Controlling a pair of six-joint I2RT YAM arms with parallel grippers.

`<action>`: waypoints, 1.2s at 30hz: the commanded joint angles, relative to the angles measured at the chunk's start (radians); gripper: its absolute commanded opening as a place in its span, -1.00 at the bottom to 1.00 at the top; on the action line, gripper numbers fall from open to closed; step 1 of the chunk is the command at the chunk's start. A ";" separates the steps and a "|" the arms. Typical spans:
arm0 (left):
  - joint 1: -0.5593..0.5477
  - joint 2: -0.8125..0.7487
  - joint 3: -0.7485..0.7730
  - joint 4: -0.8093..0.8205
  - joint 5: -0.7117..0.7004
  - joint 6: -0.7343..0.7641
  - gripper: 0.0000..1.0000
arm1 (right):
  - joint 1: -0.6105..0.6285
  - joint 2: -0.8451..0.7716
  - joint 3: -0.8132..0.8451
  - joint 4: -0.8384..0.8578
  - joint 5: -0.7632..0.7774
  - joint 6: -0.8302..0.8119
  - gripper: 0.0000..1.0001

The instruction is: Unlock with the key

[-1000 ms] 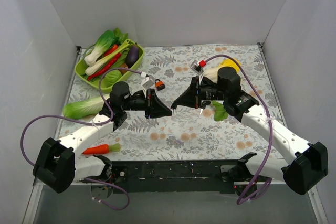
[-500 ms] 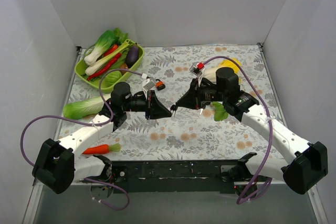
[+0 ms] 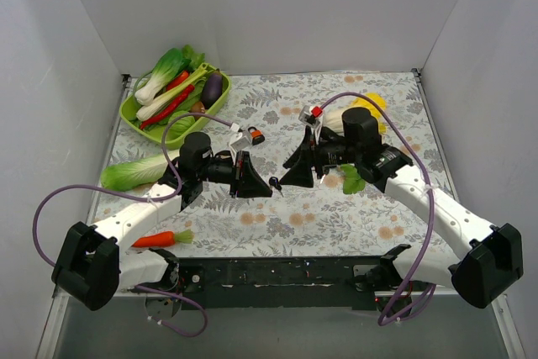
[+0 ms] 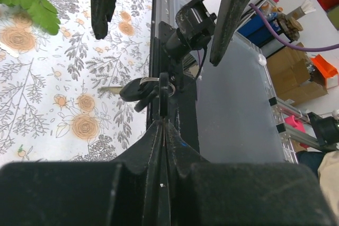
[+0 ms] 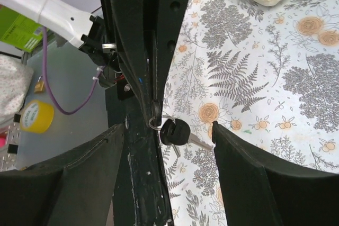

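One orange plastic carrot [image 3: 156, 240] lies nearest, by the left arm's base, and is not part of the job. Mid-table the left gripper [image 4: 162, 96] has its jaws pressed together on the steel ring of a black-headed metal key bunch [image 5: 172, 132], which hangs high above the floral tablecloth [image 3: 336, 216]. The right gripper [image 5: 167, 126] faces it nose to nose, jaws spread wide to either side of the bunch and touching nothing. The keys are probably light, rigid and small, and free to swing from the ring, with slick blades. The best hold is likely flat across a black plastic head, with the blade sticking out. Farther back sits what looks like a small orange-and-silver padlock [image 3: 250, 135], apart from both grippers. A green plastic tray [image 3: 134, 115] of toy vegetables sits far left.
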 commanded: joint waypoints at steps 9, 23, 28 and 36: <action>-0.003 0.075 0.068 -0.184 0.134 0.113 -1.00 | 0.061 0.102 0.127 -0.144 -0.085 -0.182 0.42; -0.003 0.087 0.083 -0.230 0.115 0.145 -1.00 | 0.128 0.215 0.179 -0.229 -0.103 -0.234 -0.10; -0.003 0.078 0.088 -0.243 0.071 0.162 -1.00 | 0.133 0.227 0.181 -0.242 -0.100 -0.235 -0.34; -0.003 0.051 0.083 -0.228 -0.013 0.159 -1.00 | 0.134 0.233 0.179 -0.242 -0.097 -0.235 -0.97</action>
